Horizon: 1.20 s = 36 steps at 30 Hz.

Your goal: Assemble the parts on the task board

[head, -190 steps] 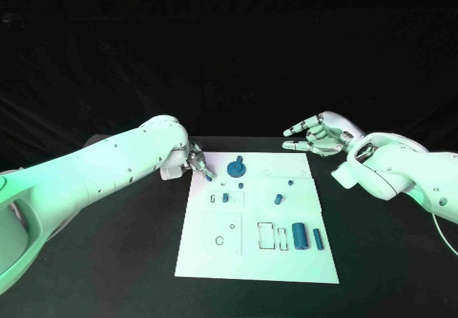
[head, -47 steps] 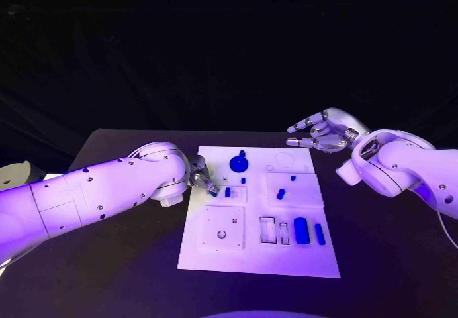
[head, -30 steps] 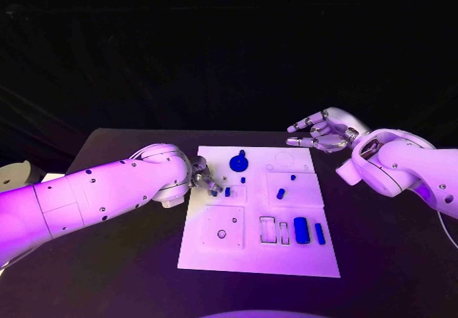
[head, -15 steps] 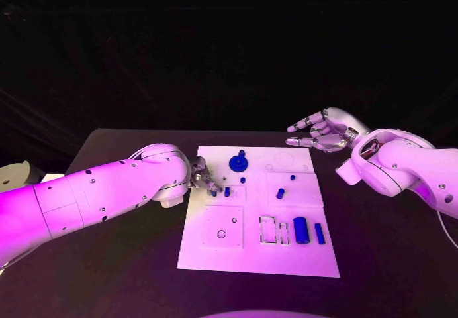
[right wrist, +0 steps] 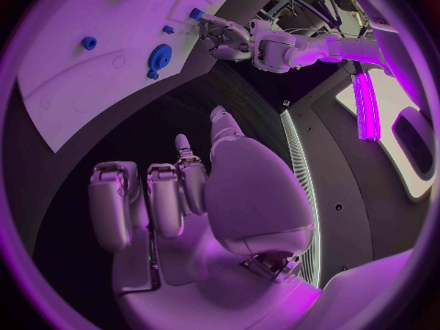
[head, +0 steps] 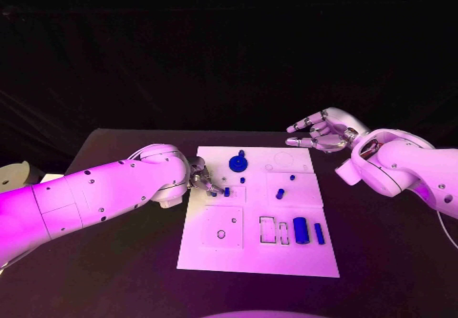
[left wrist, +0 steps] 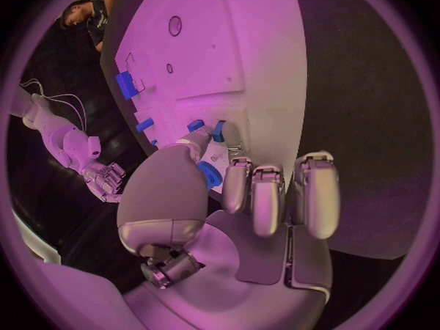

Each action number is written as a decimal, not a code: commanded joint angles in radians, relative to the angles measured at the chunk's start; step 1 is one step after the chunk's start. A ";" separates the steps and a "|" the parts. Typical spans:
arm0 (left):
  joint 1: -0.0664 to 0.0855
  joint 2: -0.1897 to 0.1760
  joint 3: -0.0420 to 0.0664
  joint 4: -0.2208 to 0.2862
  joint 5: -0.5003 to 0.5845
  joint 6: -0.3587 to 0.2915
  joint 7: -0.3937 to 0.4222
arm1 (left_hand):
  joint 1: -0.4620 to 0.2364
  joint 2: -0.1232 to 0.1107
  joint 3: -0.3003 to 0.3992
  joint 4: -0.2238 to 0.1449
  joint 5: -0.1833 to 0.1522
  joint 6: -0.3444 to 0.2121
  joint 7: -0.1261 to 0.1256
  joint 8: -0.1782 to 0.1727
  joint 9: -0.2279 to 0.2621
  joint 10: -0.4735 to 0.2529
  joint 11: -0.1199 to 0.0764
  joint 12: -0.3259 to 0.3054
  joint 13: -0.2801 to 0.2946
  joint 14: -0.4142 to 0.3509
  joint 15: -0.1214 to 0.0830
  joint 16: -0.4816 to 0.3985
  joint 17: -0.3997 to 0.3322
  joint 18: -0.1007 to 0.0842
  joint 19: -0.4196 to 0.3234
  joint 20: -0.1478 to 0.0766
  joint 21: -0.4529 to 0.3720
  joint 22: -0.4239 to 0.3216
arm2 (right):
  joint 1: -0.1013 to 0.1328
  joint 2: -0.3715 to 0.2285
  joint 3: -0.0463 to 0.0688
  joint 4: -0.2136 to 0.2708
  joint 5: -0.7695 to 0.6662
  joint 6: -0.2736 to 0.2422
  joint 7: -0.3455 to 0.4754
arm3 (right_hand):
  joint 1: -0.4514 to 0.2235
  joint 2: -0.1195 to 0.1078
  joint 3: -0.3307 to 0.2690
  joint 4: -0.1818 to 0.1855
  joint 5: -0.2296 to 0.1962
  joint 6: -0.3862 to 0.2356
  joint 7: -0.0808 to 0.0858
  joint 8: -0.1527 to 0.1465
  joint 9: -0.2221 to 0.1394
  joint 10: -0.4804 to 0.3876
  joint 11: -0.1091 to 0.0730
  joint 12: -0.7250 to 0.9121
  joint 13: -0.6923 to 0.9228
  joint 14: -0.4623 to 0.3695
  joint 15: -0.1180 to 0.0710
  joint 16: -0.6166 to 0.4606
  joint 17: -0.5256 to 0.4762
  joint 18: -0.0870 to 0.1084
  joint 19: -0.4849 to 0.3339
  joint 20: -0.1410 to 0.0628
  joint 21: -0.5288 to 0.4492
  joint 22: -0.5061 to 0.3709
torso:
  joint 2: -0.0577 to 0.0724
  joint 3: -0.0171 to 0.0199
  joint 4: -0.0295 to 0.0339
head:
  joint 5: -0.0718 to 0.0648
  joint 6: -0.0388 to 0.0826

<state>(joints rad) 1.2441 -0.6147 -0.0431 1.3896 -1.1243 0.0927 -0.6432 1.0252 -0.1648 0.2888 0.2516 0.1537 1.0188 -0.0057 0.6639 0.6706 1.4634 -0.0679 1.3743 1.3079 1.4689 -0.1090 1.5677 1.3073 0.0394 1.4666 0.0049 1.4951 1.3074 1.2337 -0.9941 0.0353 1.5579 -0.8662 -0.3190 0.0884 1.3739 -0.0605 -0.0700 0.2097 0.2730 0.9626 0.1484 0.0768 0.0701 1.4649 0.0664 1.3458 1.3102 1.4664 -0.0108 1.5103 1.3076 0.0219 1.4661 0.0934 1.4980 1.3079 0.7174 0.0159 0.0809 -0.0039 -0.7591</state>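
Item: task board (head: 257, 255), white, lay flat mid-tabletop (head: 124, 278).

Left hand (head: 202, 177): recorded at the board's left edge, far half. A small blue part (left wrist: 208, 174) was pinched between the fingers (left wrist: 237, 185), the rest curled alongside. A small upright blue peg (head: 226, 191) stood on the board just beside the fingertips, toward the board's centre.

Right hand (head: 320, 132): held above the far right corner, well apart from the parts, fingers spread and loosely curved, nothing held.

Other parts: blue gear (head: 237, 163), large cylinder (head: 300, 229).

Judgement: the left hand was nearer; seating the pinched part was its step.
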 commanded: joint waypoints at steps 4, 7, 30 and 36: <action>-0.006 -0.005 -0.002 0.002 -0.005 0.005 -0.011 | 0.019 0.005 -0.042 0.027 0.005 0.009 0.001 -0.006 -0.001 0.018 -0.001 0.003 0.030 0.102 -0.006 0.003 0.263 -0.013 0.058 -0.009 0.003 0.166 | -0.001 0.001 0.000 0.000 -0.010 0.013 0.010 | -0.006 0.006 -0.007 0.000 0.006 0.007 -0.001 0.001 0.000 0.013 -0.007 -0.001 0.148 0.080 -0.005 -0.003 0.161 0.007 0.042 -0.005 -0.004 0.145 | 0.000 -0.0004 0.0003 | 0.000 0.000; -0.006 -0.007 -0.001 0.004 -0.005 -0.012 -0.011 | 0.018 0.008 -0.058 0.036 0.004 0.009 0.001 -0.006 -0.002 0.017 0.000 0.001 0.028 0.102 -0.006 0.003 0.263 -0.013 0.057 -0.009 0.002 0.165 | -0.001 0.002 0.000 -0.001 -0.010 0.014 0.010 | -0.006 0.006 -0.007 0.000 0.006 0.007 -0.001 0.001 0.000 0.013 -0.007 -0.001 0.148 0.080 -0.005 -0.003 0.161 0.007 0.042 -0.005 -0.004 0.145 | 0.000 -0.0003 0.0001 | 0.000 0.000; -0.006 -0.056 0.006 0.026 0.272 -0.237 0.127 | -0.028 0.027 -0.221 0.044 0.012 -0.069 0.030 -0.031 -0.022 -0.054 0.023 -0.108 -0.091 0.102 0.008 0.003 0.263 0.008 0.018 0.004 -0.063 0.089 | -0.003 0.002 0.000 -0.004 -0.010 0.016 0.010 | -0.001 0.005 -0.011 -0.006 0.006 0.007 -0.002 0.001 0.000 0.013 -0.007 -0.003 0.147 0.080 -0.005 -0.005 0.158 0.007 0.041 -0.005 -0.005 0.144 | 0.000 -0.0001 0.0006 | -0.004 0.002; -0.006 -0.065 0.006 0.021 0.306 -0.291 0.195 | 0.011 0.026 -0.249 0.041 0.012 -0.139 0.061 -0.070 -0.057 -0.175 0.050 -0.280 -0.275 0.102 0.029 0.003 0.263 0.035 -0.039 0.020 -0.160 -0.020 | -0.004 0.002 0.000 -0.004 -0.010 0.017 0.009 | -0.001 0.005 -0.011 -0.006 0.006 0.008 -0.002 0.001 0.000 0.013 -0.007 -0.002 0.147 0.080 -0.005 -0.005 0.158 0.007 0.041 -0.005 -0.005 0.144 | 0.000 0.0001 0.0010 | -0.006 0.002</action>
<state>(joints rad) 1.2380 -0.6787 -0.0377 1.4112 -0.8819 -0.1235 -0.5360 1.0103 -0.1406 0.0397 0.2939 0.1619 0.8986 0.0471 0.6048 0.6228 1.3247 -0.0258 1.1440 1.0841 1.4652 -0.0903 1.5677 1.3078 0.0549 1.4462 0.0209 1.3656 1.3041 1.2308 -0.9926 0.0353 1.5534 -0.8674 -0.3164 0.0897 1.3710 -0.0577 -0.0786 0.2068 0.2769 0.9625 0.1485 0.0768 0.0700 1.4649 0.0664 1.3467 1.3098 1.4664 -0.0108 1.5103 1.3073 0.0219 1.4661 0.0934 1.4981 1.3075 0.7175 0.0158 0.0815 -0.0089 -0.7568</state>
